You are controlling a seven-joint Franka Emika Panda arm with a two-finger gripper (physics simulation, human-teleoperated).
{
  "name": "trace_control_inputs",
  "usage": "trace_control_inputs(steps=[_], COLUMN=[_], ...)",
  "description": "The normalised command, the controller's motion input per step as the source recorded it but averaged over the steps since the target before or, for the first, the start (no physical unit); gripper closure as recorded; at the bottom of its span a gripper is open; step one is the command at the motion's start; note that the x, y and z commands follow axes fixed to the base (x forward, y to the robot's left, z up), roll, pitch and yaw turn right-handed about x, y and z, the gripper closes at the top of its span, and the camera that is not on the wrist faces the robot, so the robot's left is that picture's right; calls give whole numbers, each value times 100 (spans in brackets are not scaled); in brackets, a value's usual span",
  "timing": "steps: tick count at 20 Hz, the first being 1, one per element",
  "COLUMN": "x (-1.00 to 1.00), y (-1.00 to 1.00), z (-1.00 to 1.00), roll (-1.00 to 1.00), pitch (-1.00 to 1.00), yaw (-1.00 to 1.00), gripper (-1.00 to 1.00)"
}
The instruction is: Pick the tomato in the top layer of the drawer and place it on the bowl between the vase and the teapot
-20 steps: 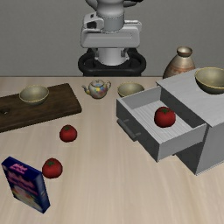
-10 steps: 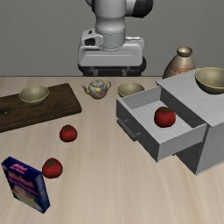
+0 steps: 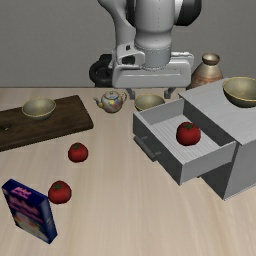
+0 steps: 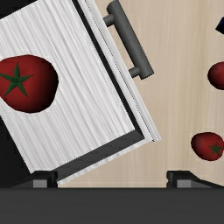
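Note:
A red tomato lies in the open top drawer of the grey cabinet. My gripper hangs high above the table, behind the drawer's front corner, open with nothing between its fingertips. The drawer's dark handle lies ahead of the fingers. A tan bowl sits on the table between the small teapot and the brown vase, partly hidden behind the drawer.
Two more tomatoes lie on the table, seen beside the drawer as tomato and tomato. A blue box lies in front. One bowl sits on a dark board, another bowl on the cabinet top.
My arm has swung toward the exterior view's right and come forward, bringing the hand from behind the teapot to behind the drawer's front corner. Nothing on the table moved.

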Motion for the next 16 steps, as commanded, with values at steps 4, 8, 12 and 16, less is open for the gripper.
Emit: trace_control_inputs(steps=[4, 8, 12, 16], x=[0, 100, 25, 0], y=[100, 0, 75, -25], z=[0, 0, 0, -75], roll=[0, 0, 0, 0], pitch=[0, 0, 0, 0], yaw=[0, 0, 0, 0], gripper=[-100, -100, -100, -100])
